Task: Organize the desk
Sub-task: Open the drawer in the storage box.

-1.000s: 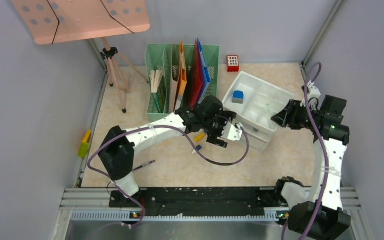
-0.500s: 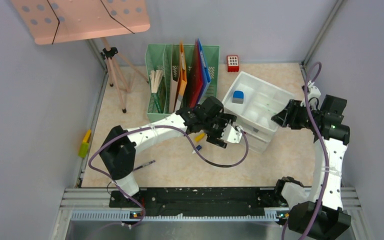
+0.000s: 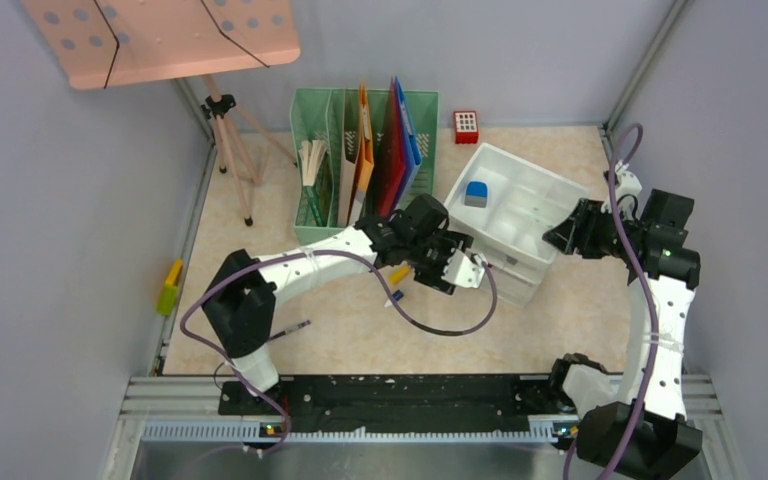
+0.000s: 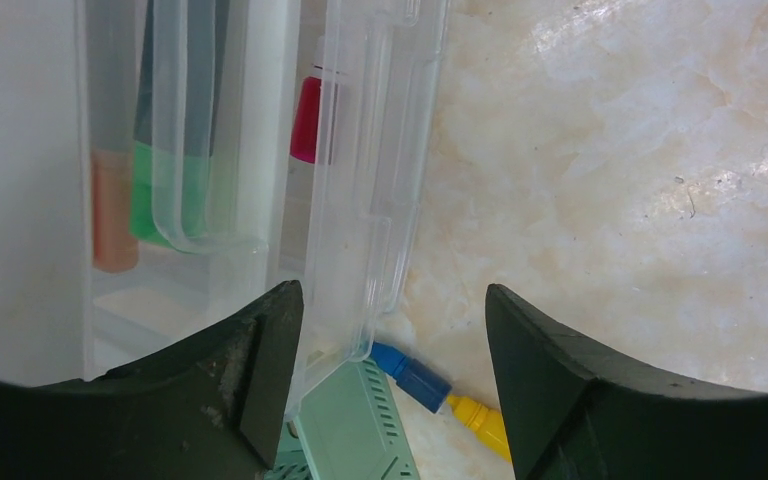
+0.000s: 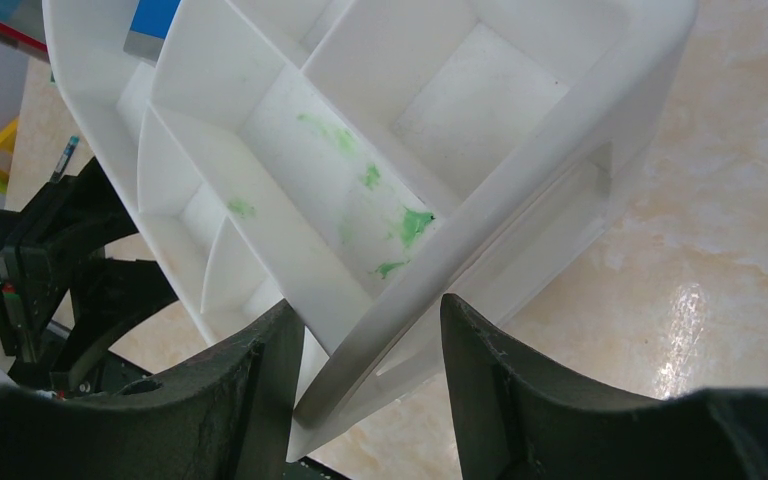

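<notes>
The desk (image 3: 560, 310) is a beige marble top. On it stands a white compartment organizer (image 3: 520, 200) with a clear drawer (image 4: 365, 180) below; orange, green and red markers lie in the drawer. My left gripper (image 3: 457, 268) (image 4: 390, 345) is open astride the drawer's clear front. The front lies against the left finger, with a gap to the right one. My right gripper (image 3: 557, 238) (image 5: 370, 350) is part open astride the organizer's right corner wall (image 5: 520, 190). A blue-and-yellow marker (image 4: 440, 385) lies on the desk below the drawer.
A green file rack (image 3: 360, 150) with folders stands behind the left arm. A small red block (image 3: 466, 126) sits at the back. The pink music stand's tripod (image 3: 230, 150) is at back left. A yellow-green piece (image 3: 170, 285) lies by the left wall and a pen (image 3: 290, 329) near the left base.
The left gripper's jaws have narrowed around the drawer front. The right arm and the organizer have not moved.
</notes>
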{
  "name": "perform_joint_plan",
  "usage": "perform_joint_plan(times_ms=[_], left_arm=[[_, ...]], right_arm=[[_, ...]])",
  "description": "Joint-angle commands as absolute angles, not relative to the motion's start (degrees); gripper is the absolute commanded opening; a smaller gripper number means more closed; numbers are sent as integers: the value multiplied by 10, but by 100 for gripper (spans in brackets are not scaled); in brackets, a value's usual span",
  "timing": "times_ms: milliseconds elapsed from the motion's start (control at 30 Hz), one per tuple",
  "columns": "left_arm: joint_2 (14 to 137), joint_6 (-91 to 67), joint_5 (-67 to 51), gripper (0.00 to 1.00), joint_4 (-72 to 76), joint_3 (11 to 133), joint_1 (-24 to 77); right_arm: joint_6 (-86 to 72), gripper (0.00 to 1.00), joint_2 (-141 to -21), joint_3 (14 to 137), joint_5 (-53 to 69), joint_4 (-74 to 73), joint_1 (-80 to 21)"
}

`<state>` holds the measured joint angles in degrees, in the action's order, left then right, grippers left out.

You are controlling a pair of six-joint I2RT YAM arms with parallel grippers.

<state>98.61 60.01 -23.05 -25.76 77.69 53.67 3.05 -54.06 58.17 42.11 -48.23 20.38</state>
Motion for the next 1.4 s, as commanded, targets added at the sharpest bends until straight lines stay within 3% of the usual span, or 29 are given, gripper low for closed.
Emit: perform_joint_plan(times_ms=[0, 467, 667, 967, 1367], left_arm=[[1001, 612, -237, 72, -251, 793, 539], [1026, 641, -243, 67, -278, 818, 539], [1056, 671, -246, 49, -357, 883, 540], [1059, 690, -236, 33, -422, 914, 546], [1027, 669, -243, 28, -478, 901, 573]], right_arm=[[42, 52, -542, 608, 419, -483, 201], [43, 52, -546, 607, 422, -483, 201], [43, 52, -547, 607, 420, -483, 201], [37, 52, -552, 604, 409, -474, 201], [34, 52, -568, 607, 380, -461, 201]])
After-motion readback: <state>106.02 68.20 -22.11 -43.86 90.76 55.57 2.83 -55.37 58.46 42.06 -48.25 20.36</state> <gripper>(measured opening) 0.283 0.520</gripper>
